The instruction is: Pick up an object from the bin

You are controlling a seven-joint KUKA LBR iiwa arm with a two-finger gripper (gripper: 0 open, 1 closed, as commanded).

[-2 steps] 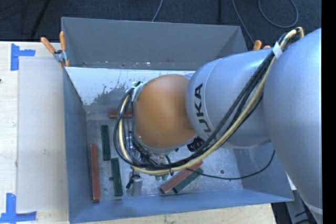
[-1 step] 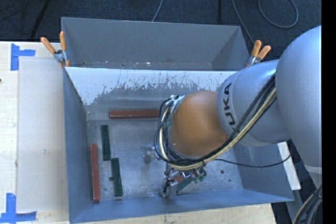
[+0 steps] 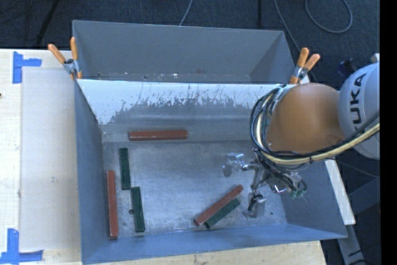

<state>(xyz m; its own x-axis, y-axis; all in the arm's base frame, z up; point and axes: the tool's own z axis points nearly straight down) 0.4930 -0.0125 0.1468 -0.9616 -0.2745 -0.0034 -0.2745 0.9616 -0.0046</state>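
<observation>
In the camera view the gripper (image 3: 255, 202) hangs low over the floor of the grey metal bin (image 3: 90, 183), near its near right corner. It is just beside the upper end of a reddish-brown flat bar (image 3: 217, 206). That bar lies aslant, side by side and touching a dark green flat bar (image 3: 224, 211). Whether the gripper is open or closed cannot be told, and nothing shows in its grasp.

I judge this to be the approach, with the pick not yet made. The next move would call for lining up across the narrow width of one bar and settling onto it.

The right and near walls slope up close by, so room is tight there, while the middle of the floor is open. A second reddish-brown bar (image 3: 158, 134) lies by the far wall. A group of three bars (image 3: 137, 210) lies along the left wall, well apart from the gripper.
</observation>
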